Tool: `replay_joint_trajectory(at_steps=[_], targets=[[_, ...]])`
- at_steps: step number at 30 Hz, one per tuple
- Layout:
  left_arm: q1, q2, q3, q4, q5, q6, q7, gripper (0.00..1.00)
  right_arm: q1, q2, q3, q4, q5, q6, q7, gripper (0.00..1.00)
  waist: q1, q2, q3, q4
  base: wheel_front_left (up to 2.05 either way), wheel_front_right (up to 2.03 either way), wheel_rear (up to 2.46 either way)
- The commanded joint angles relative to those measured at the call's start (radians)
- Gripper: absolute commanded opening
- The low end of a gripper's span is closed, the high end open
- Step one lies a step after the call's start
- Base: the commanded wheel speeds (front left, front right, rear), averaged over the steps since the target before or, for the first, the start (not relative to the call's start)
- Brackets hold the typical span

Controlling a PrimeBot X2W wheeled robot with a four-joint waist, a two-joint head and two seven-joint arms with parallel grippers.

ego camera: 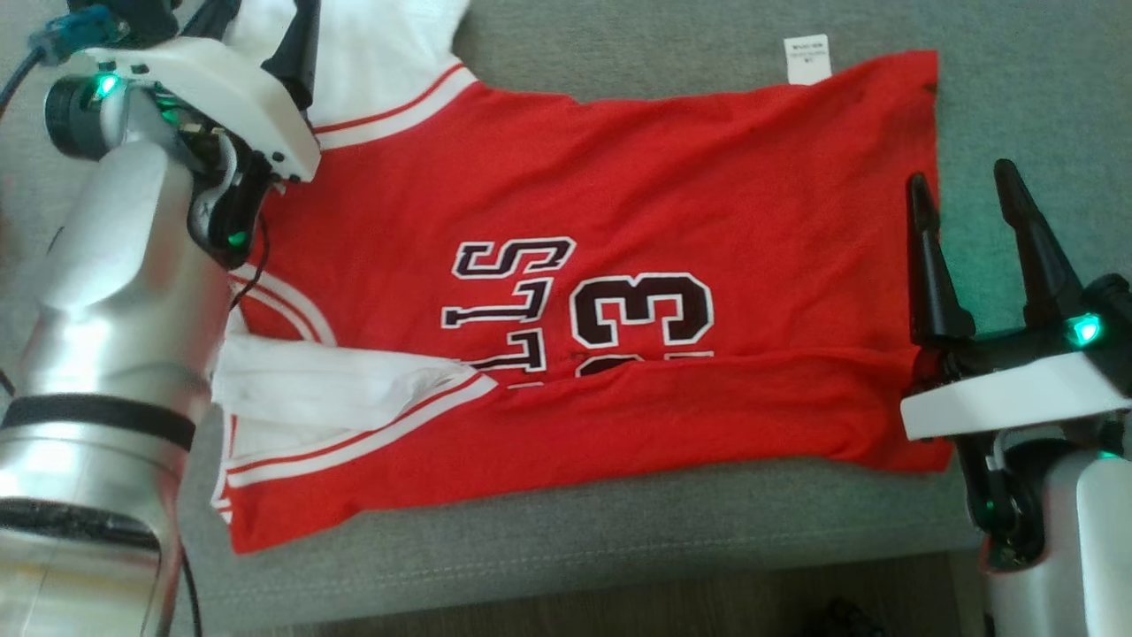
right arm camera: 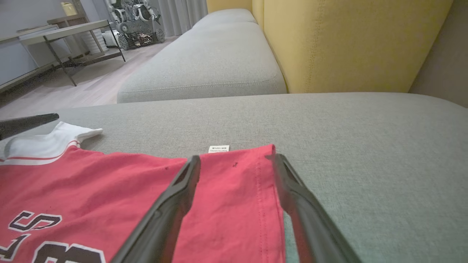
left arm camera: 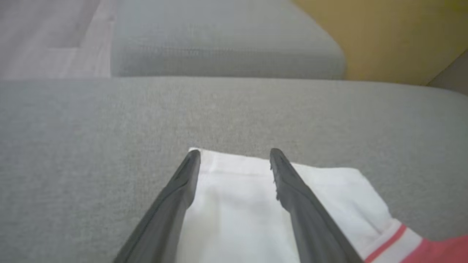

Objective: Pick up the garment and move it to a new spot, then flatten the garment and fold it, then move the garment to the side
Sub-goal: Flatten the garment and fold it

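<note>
The garment (ego camera: 619, 221) is a red jersey with white sleeves and dark lettering, spread on a grey sofa cushion (ego camera: 1017, 88). Its near long edge is folded up over the lower part of the letters, and one white sleeve (ego camera: 327, 385) lies folded across it. My left gripper (ego camera: 252, 22) is open at the far left, its fingers straddling the other white sleeve (left arm camera: 234, 204) just above the cloth. My right gripper (ego camera: 964, 181) is open at the right hem, one finger over the red cloth (right arm camera: 234, 204) and the other over the bare cushion. Nothing is held.
A white label (ego camera: 806, 59) sticks out at the jersey's far right corner. The cushion's front edge (ego camera: 575, 575) runs along the bottom, with floor below. A yellow backrest (right arm camera: 347, 44) rises behind, a second grey cushion (right arm camera: 204, 69) lies beyond, and a table and a wheeled robot stand across the room.
</note>
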Motion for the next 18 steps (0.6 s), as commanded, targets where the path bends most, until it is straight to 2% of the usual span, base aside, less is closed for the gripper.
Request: replay_joint_trajectory(at_steps=[1, 4, 10, 11, 12, 13, 18], targets=[[-0.036, 0.04, 0.013, 0.002, -0.009, -0.004, 0.009, 1.0, -0.022, -0.006, 0.026, -0.03, 0.006, -0.001, -0.011, 1.0, -0.0002, 0.0, 0.007, -0.01, 0.0, 0.0, 0.0], [-0.052, 0.037, -0.003, 0.076, -0.049, -0.006, 0.031, 1.0, -0.026, -0.006, 0.029, -0.021, 0.011, -0.001, -0.019, 1.0, -0.0002, 0.0, 0.011, -0.019, 0.0, 0.0, 0.0], [-0.053, 0.044, -0.068, 0.135, -0.126, -0.006, 0.071, 1.0, -0.032, -0.006, 0.025, -0.012, 0.018, -0.001, -0.023, 1.0, -0.0002, 0.0, 0.007, -0.023, 0.0, 0.0, 0.0], [-0.052, 0.044, -0.083, 0.139, -0.135, -0.006, 0.078, 0.82, -0.033, -0.006, 0.024, -0.011, 0.019, -0.001, -0.023, 1.0, -0.0002, 0.0, 0.006, -0.022, 0.0, 0.0, 0.0], [-0.051, 0.045, -0.098, 0.141, -0.144, -0.006, 0.084, 0.28, -0.036, -0.006, 0.024, -0.011, 0.02, -0.001, -0.023, 1.0, -0.0002, 0.0, 0.004, -0.022, 0.0, 0.0, 0.0], [-0.05, 0.047, -0.114, 0.142, -0.149, -0.006, 0.087, 0.0, -0.039, -0.006, 0.024, -0.011, 0.022, -0.001, -0.022, 1.0, -0.0002, 0.0, 0.003, -0.022, 0.0, 0.0, 0.0], [-0.056, 0.062, -0.183, 0.147, -0.16, -0.006, 0.05, 0.0, -0.058, -0.006, 0.021, -0.011, 0.024, -0.001, -0.016, 1.0, -0.0002, 0.0, -0.006, -0.022, 0.0, 0.0, 0.0]])
